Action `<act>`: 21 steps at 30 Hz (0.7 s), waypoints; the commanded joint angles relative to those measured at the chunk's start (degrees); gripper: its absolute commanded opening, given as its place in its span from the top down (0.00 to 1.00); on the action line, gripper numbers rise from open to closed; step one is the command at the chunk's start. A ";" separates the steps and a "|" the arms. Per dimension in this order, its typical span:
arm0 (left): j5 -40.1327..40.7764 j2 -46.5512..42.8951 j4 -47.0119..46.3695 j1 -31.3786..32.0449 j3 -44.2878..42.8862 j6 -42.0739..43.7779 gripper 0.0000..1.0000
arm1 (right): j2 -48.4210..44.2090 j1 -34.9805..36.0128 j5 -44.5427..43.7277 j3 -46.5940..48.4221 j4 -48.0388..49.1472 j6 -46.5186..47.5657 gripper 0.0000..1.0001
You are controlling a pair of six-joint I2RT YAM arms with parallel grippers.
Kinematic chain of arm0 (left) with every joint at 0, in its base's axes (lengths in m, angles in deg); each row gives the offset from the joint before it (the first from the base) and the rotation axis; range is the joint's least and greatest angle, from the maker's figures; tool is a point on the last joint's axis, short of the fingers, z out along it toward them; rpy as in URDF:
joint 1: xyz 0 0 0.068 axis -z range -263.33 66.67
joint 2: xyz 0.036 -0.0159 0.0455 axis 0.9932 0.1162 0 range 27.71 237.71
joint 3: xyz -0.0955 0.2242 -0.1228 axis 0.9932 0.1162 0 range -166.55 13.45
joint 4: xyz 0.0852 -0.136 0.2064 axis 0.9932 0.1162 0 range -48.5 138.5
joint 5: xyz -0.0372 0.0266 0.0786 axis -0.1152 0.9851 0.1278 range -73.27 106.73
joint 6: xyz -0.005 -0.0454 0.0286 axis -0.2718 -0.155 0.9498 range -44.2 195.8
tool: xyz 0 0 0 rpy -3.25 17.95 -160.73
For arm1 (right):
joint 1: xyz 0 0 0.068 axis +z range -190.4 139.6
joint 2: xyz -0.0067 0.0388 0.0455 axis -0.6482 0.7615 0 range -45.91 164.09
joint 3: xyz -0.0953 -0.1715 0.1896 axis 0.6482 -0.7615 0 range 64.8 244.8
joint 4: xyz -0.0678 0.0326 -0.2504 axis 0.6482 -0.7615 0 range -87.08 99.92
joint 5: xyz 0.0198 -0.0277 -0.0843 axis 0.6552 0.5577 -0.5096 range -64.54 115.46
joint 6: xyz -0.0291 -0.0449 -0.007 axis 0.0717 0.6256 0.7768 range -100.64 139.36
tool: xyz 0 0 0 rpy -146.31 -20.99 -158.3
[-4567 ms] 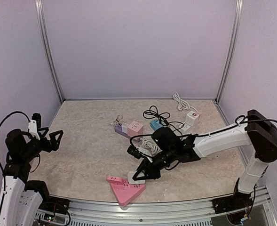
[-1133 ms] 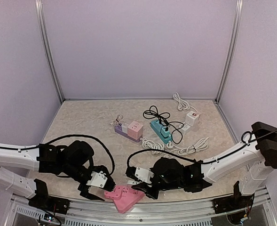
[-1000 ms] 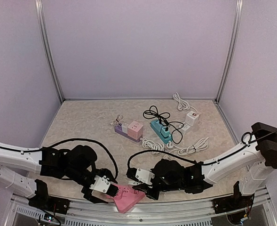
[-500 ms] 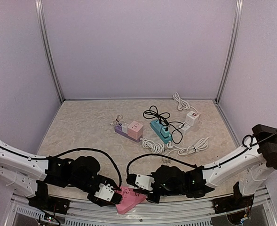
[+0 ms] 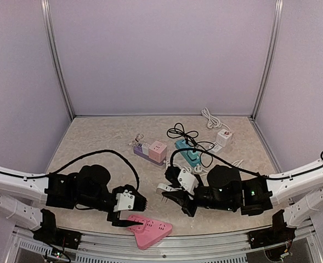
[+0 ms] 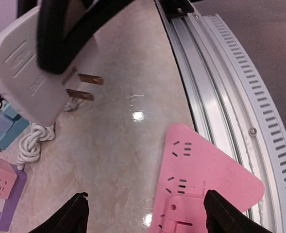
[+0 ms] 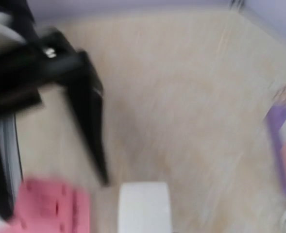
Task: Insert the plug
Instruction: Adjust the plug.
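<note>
Right pincer (image 5: 173, 196) is clamping the white plug (image 6: 26, 73), prongs bare, above the desk (image 5: 95, 148) just behind the pink power strip (image 5: 153, 227). Left pincer (image 5: 136, 213) is hanging wide open, empty, over that strip's left corner. The teal strip (image 5: 184, 156) and cords (image 5: 180, 131) are sitting well back.

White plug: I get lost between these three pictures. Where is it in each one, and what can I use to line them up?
Top view: the white plug is low, near the middle, lifted up just beyond the pink power strip.
Left wrist view: the white plug fills the upper left, prongs pointing right.
Right wrist view: a blurred white block at bottom centre.
Shared landmark: the pink power strip, lower right and lower left.
</note>
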 commanded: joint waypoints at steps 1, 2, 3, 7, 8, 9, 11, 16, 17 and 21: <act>-7.63 -0.36 -7.40 -7.81 -4.65 -19.70 0.24 | -3.78 -0.65 -2.36 0.65 4.45 -1.16 1.00; -10.60 0.61 -10.43 -10.37 -5.55 -26.09 0.27 | -3.69 -0.64 -2.93 0.74 5.22 -0.56 1.00; -13.53 1.26 -12.99 -11.52 -6.06 -28.68 0.29 | -3.45 -0.65 -3.61 0.94 6.03 0.11 1.00; -16.74 3.75 -13.86 -13.67 -9.37 -37.80 0.24 | -2.52 -0.71 -4.05 2.28 8.31 1.52 1.00; -17.57 4.04 -14.16 -14.14 -9.68 -39.25 0.21 | -2.31 -0.71 -4.01 2.65 8.56 1.83 1.00; -18.11 4.37 -14.80 -14.36 -9.91 -40.39 0.19 | -1.98 -0.71 -4.06 2.94 8.81 2.29 1.00; -19.66 4.63 -15.48 -14.33 -10.04 -41.23 0.16 | -1.31 -0.65 -4.23 3.39 9.35 2.64 1.00; -22.22 5.70 -17.26 -14.37 -9.69 -42.93 0.17 | 0.73 -0.68 -4.15 5.60 10.22 6.20 1.00; -22.28 5.92 -17.59 -14.37 -9.73 -42.60 0.24 | 1.07 -0.72 -3.96 5.85 10.41 6.49 1.00; -21.42 6.16 -17.29 -14.41 -10.12 -41.00 0.49 | 1.82 -0.69 -1.82 6.27 10.96 6.69 1.00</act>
